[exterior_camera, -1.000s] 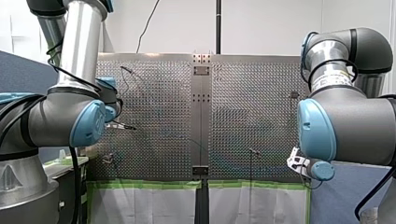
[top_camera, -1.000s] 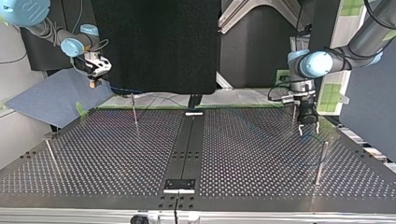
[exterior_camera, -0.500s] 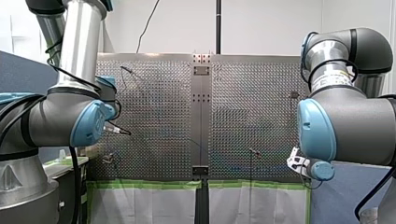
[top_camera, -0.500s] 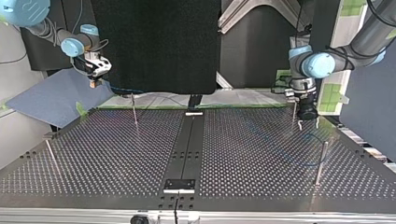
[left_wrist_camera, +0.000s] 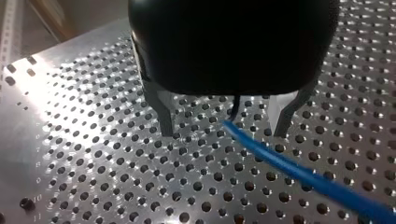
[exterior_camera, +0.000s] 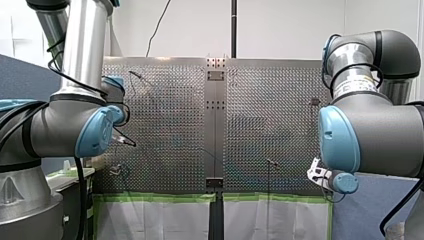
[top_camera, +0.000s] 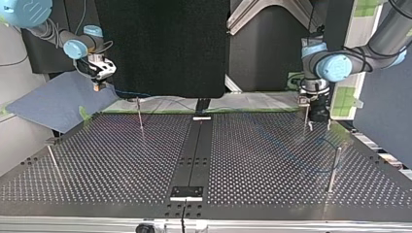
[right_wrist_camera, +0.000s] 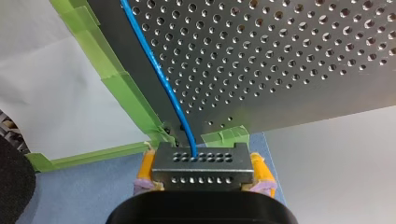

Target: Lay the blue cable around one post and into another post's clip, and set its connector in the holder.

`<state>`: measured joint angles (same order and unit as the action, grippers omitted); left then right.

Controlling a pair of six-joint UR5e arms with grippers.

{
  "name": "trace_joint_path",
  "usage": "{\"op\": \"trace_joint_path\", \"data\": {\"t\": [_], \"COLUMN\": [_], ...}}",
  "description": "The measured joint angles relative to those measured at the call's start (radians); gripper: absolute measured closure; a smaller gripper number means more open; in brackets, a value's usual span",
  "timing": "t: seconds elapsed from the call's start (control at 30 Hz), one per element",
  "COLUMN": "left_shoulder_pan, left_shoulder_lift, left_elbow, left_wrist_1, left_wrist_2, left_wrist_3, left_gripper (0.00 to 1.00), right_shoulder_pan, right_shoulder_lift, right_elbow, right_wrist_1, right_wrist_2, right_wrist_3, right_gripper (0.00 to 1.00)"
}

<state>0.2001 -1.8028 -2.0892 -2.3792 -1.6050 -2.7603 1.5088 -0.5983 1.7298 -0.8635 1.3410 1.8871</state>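
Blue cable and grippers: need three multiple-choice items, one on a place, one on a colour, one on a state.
1. In the right wrist view, where does the blue cable end?
A. In the connector
B. Around a post
C. Under the tape

2. What colour is the tape along the edge of the table?
A. Red
B. Green
C. Black

3. How is my left gripper?
A. Shut on the cable
B. Shut on a post
C. Open

Answers:
1 A: the cable runs straight into the connector that my right gripper clamps.
2 B: green strips line the table's edge in the right wrist view.
3 C: its fingers stand apart over the table, and the cable passes between them touching neither.
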Motion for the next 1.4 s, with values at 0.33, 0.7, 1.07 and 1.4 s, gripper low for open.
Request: {"op": "trace_joint_path", "data": {"t": [0.33,0.7,1.07,1.4], "left_shoulder_pan": [0.012,0.017,0.049,0.060], "left_shoulder_lift": [0.072,0.119,0.212,0.309], "left_elbow": [-0.035,-0.047,-0.053,-0.053], "left_wrist_1": [-0.086,-0.138,-0.217,-0.313], "left_wrist_2": [-0.021,-0.019,-0.048,-0.057], "left_wrist_3": [0.033,0.048,0.102,0.195], "left_gripper": [0.00,0.00,0.00,0.00], "right_shoulder_pan": [0.000,0.000,0.004,0.012], "right_shoulder_lift": [0.000,0.000,0.000,0.000], "right_elbow": [0.000,0.000,-0.001,-0.001], "right_wrist_1": [0.000,-0.003,0.001,0.003], "right_wrist_2": [0.000,0.000,0.000,0.000], "right_wrist_3": [0.000,0.000,0.000,0.000], "right_gripper": [1.00,1.00,1.00,1.00]}}
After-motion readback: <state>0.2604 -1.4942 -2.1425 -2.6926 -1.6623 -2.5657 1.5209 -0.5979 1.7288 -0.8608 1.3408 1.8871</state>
